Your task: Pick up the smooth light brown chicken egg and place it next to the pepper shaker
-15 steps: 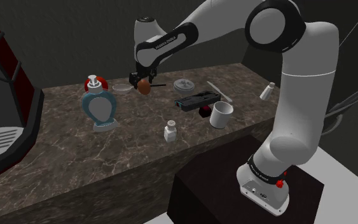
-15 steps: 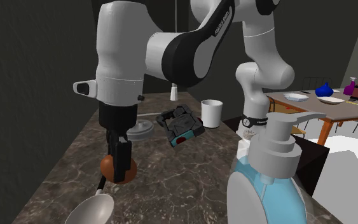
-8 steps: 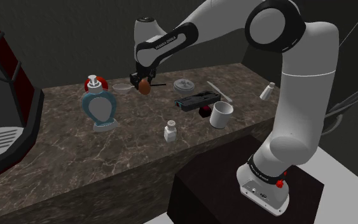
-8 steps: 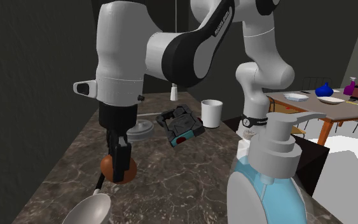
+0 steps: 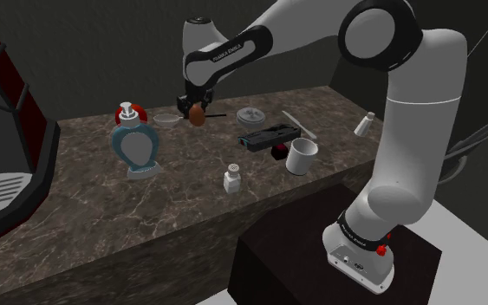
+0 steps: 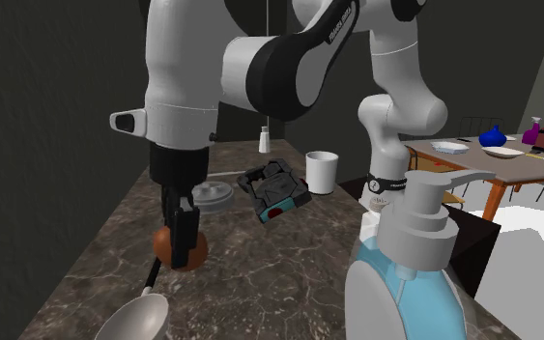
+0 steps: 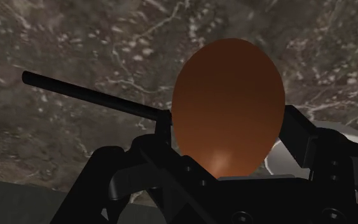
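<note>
Below the clasped egg point(image 7: 228, 105) lies a spoon point(image 6: 136, 316).

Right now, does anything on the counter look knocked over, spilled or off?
Nothing is spilled or broken. The brown egg sits clasped in the gripper, apparently clear of the counter. One oddity: the black gadget by the white cup looks tipped up on an edge rather than flat.
</note>
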